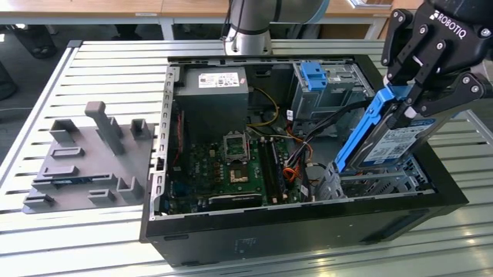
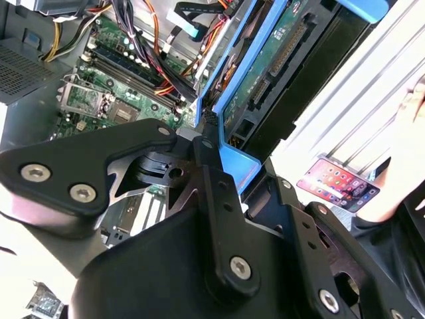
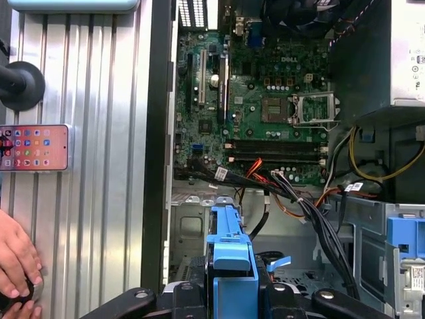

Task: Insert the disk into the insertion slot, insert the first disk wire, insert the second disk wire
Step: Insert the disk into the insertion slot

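My gripper (image 1: 408, 107) is shut on the disk (image 1: 393, 141), a silver-grey drive with a white label in a blue carrier. The disk hangs steeply tilted, with its lower end at the insertion slot (image 1: 381, 183), the low perforated metal cage in the case's near corner on the exterior view's right. In the first wrist view the blue carrier (image 3: 232, 256) sits between my black fingers over the cage floor (image 3: 189, 226). The second wrist view has the disk's green underside (image 2: 279, 46) running away from my gripper (image 2: 242, 179). Loose disk wires (image 3: 299, 199) lie beside the cage, unplugged.
The open computer case (image 1: 308, 222) holds a motherboard (image 3: 265, 100), a power supply (image 1: 212, 86) and a taller grey cage with a blue latch (image 1: 316, 78). A grey fixture plate (image 1: 89, 158) lies on the slatted table. A phone (image 3: 33, 147) and a person's hand (image 3: 16, 259) are beside the case.
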Available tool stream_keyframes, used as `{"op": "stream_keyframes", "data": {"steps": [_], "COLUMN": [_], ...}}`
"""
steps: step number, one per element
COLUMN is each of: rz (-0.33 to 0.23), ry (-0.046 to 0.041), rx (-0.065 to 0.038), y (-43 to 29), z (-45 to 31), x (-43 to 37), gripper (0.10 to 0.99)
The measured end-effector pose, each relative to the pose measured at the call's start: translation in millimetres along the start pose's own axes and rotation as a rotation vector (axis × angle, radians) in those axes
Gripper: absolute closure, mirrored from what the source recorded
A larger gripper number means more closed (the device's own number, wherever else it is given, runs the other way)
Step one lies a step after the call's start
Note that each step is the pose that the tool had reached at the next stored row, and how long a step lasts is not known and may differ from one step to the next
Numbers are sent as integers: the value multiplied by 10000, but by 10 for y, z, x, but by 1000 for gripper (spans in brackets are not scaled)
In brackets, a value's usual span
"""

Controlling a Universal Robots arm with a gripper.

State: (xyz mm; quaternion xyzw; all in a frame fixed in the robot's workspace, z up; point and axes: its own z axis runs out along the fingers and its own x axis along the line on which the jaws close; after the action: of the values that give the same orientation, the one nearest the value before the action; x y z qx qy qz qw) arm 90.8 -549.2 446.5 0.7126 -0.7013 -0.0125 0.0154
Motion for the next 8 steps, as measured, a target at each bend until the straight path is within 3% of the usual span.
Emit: {"op": "stream_keyframes", "data": {"steps": [8], "rz": [8], "ry": [-1], "rx": [0], "y": [-3], "z": [35], "x": [-1], "gripper": [722]}}
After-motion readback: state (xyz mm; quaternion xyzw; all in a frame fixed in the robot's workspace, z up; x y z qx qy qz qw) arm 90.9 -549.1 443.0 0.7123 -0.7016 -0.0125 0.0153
